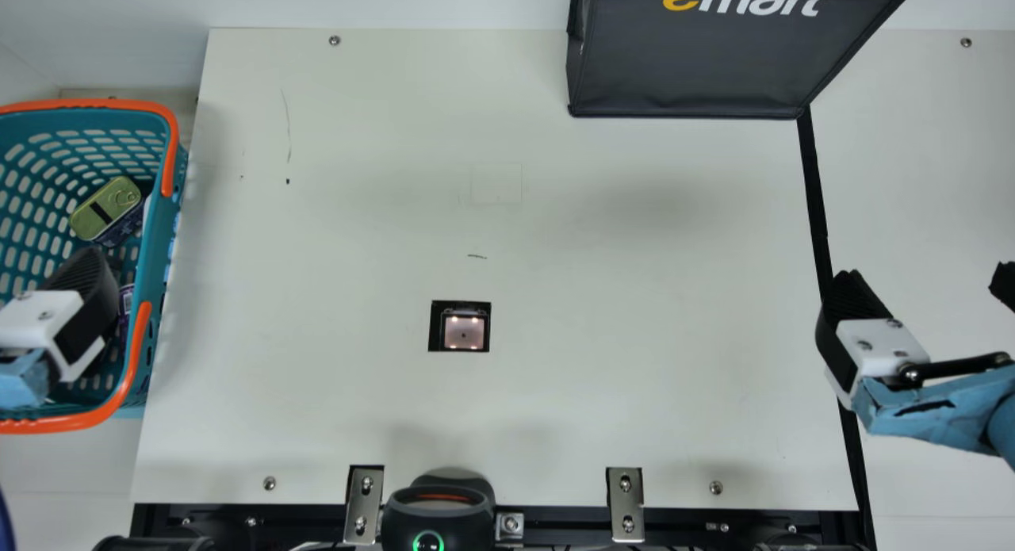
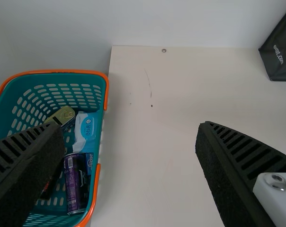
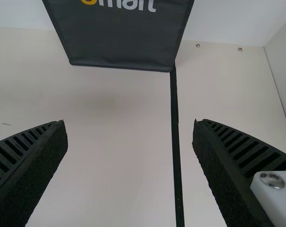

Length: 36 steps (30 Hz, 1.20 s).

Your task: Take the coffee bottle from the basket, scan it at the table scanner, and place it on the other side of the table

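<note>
Cream flat table [image 1: 634,242] surrounds the black square scanner [image 1: 464,329]; at its nine o'clock, the teal plastic basket [image 1: 161,226] holds a dark, slim, probable coffee bottle [image 2: 52,183]. My black ribbed left hand [image 2: 129,127] is spread; fetching comes first, needing alignment, descent, pinch.

From my station, I see the basket [image 1: 151,258] along the left edge of the table [image 1: 603,313]. Inside, a tin [image 1: 119,193] lies toward the back, a packet [image 2: 85,135] right beside it, a can [image 2: 75,184] nearer me. The scanner [image 1: 464,331] sits in the tabletop, with a bag [image 1: 682,67] behind it, to the right.
</note>
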Motion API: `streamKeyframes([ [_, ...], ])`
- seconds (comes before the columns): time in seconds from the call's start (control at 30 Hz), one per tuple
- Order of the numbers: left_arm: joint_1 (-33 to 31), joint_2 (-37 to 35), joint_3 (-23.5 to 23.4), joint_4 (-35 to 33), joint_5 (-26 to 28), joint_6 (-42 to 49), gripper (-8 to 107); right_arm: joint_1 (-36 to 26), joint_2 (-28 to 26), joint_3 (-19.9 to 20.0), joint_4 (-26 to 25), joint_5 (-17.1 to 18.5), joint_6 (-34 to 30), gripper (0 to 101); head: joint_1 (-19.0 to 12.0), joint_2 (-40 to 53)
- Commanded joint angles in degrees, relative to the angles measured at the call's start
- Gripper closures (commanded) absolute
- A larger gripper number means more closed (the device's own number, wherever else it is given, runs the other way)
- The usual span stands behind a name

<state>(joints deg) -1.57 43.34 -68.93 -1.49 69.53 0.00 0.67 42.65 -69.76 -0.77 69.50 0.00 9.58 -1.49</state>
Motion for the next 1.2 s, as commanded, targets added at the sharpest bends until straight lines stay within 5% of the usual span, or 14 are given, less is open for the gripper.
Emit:
streamKeyframes([
  [0.0,0.0,0.0,0.0,0.0,0.0,0.0,9,0.0,0.0,0.0,0.0,0.0,0.0,6,-1.7,1.3],
  [0.47,0.0,0.0,0.0,0.0,0.0,0.0,9,0.0,0.0,0.0,0.0,0.0,0.0,6,-1.7,19.9],
  [1.17,3.6,1.2,0.4,2.3,-1.7,-2.9,9,0.0,0.0,0.0,-0.1,0.0,0.0,6,-1.7,19.9],
])
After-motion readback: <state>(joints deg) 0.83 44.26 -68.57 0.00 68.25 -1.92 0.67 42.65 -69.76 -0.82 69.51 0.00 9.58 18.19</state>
